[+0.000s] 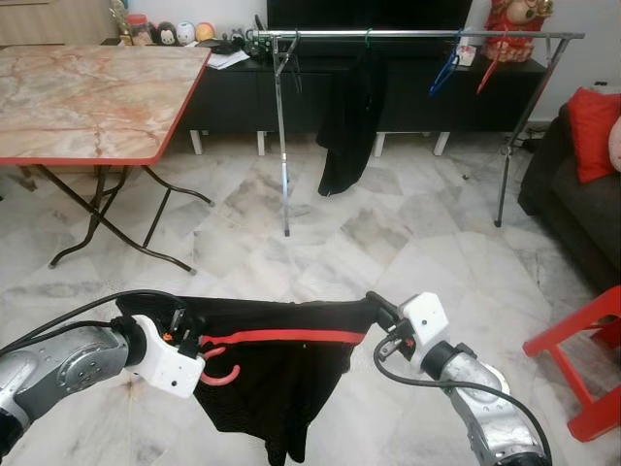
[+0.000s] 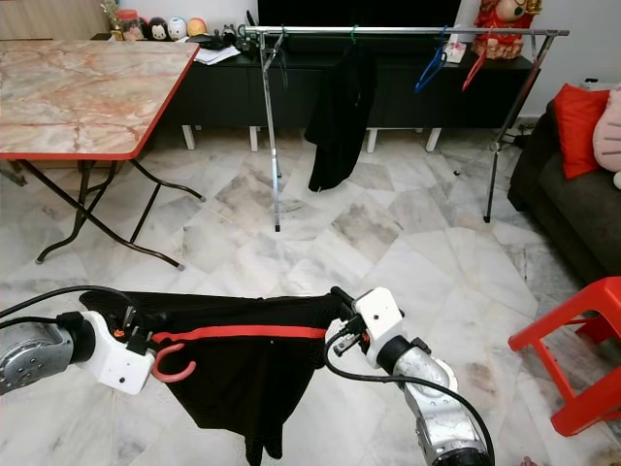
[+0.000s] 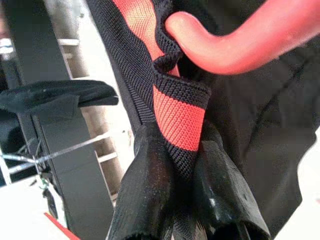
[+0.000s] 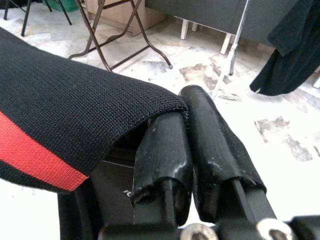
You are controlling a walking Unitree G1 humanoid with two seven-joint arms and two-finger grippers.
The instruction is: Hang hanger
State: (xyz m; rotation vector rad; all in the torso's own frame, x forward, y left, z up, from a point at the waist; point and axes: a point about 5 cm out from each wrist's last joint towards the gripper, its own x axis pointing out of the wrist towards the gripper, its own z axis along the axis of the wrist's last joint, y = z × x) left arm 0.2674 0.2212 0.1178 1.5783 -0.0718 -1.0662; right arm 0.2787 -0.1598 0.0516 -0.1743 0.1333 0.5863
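Shorts [image 1: 277,374], black with a red waistband stripe, hung stretched between our two hands above the floor [image 1: 388,243]. We had our left hand [image 3: 182,200] pinched shut on one end of the waistband, with the pink hanger [image 1: 221,372] hook just beside its fingers. Our right hand [image 4: 187,150] was closed on the other end. Well beyond both hands stood the rack [image 1: 417,35], carrying a dark garment [image 1: 347,126].

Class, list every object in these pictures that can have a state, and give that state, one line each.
Black garment: stretched between both grippers.
Pink hanger: hook beside left gripper, not hung.
Left gripper: shut on garment.
Right gripper: shut on garment.
Clothes rail: holds black clothing, blue hanger, red hanger.
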